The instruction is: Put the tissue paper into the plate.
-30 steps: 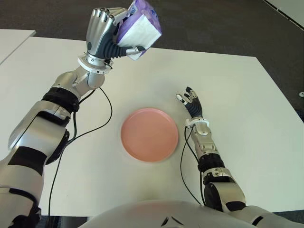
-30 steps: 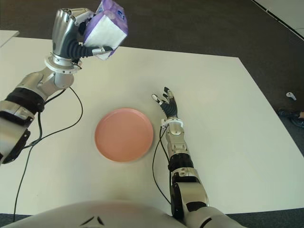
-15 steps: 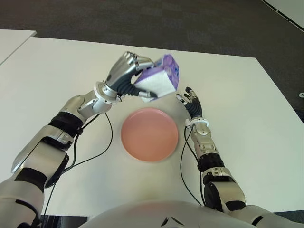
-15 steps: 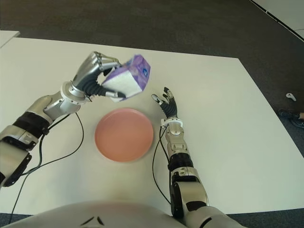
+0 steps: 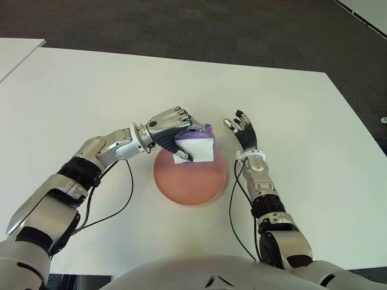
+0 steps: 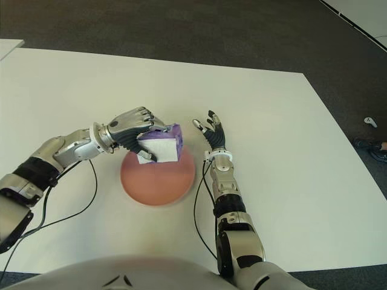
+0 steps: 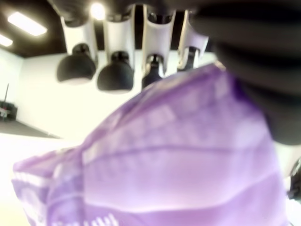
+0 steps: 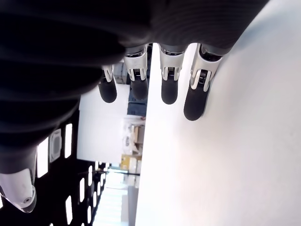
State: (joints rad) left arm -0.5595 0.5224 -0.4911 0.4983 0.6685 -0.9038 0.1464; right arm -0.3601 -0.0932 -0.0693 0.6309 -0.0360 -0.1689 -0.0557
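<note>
Right now the left hand (image 5: 168, 124) is clenched around the purple-and-white tissue paper pack (image 5: 196, 147), holding it at the upper edge of the round pink plate (image 5: 190, 181) mid-frame, while the right hand (image 5: 243, 130), fingers loosely spread, shows just right of the plate on the white tabletop (image 5: 302, 121).

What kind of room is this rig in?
Probably an office or lab test space: a plain white table on dark carpet-like floor, with only a pink plate and the tissue paper, which the left robot hand grips.
</note>
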